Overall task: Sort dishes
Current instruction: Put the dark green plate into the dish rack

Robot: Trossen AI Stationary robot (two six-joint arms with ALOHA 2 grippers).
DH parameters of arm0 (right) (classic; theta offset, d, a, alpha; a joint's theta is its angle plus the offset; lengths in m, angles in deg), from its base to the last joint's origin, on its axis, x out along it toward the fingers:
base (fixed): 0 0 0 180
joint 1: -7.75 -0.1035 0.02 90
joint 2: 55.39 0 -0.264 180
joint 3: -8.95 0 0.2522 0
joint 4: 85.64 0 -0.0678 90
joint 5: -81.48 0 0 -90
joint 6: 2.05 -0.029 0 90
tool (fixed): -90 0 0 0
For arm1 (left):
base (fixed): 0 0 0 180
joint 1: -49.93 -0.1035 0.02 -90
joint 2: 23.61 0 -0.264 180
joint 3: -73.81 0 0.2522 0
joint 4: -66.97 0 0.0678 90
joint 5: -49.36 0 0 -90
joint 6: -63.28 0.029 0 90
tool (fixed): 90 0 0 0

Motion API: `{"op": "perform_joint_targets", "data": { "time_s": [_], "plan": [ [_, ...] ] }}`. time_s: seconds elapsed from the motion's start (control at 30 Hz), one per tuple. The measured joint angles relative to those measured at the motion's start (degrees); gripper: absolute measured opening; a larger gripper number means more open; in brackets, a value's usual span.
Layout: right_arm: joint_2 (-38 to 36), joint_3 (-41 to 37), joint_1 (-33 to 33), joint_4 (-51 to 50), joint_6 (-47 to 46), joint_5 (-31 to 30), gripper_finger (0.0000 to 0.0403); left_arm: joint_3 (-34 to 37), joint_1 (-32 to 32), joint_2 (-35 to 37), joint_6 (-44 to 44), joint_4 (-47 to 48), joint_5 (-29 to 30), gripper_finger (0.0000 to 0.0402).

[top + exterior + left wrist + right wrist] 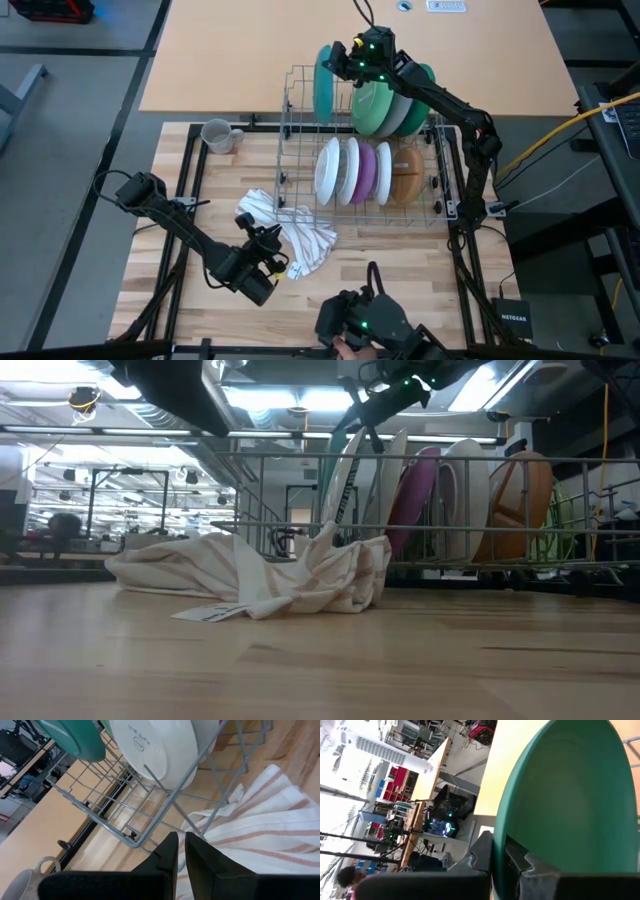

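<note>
Clenched on the teal plate's [324, 82] rim, the right gripper [338, 60] holds it upright over the rack's [296, 178] far-left slot, edge down. Left gripper [268, 243], pinched empty, waits beside the cloth [300, 235], nearer the mug [219, 135].

bg: grey floor [70, 150] | ceiling lights [270, 398] | wood tabletop [420, 290]

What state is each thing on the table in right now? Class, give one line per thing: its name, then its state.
Teal plate: upright in rack, rim gripped by right gripper.
Green plate: on edge in rack.
White plates: on edge in rack.
Purple plate: on edge in rack.
Brown bowl: on edge in rack.
Mug: upright on table, outside rack.
Cloth: crumpled beside rack.
Left gripper: shut, empty, over cloth.
</note>
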State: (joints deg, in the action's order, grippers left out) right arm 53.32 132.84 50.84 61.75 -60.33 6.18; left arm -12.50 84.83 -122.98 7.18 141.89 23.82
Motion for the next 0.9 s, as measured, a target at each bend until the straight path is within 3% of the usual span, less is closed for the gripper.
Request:
{"op": "perform_joint_targets", "data": {
  "time_s": [0.4, 0.9],
  "plan": [
    [0.2, 0.01, -0.02, -6.76, 5.23, -5.21, 0.0023, 0.0, 0.0, -0.02, 1.03, -1.01, 0.0, 0.0027],
    [0.35, -0.15, 0.09, -11.25, 11.4, -8.83, 0.0131, 0.0, 0.0, -0.02, 1.02, -1.0, 0.0, 0.0027]
  ]
}}
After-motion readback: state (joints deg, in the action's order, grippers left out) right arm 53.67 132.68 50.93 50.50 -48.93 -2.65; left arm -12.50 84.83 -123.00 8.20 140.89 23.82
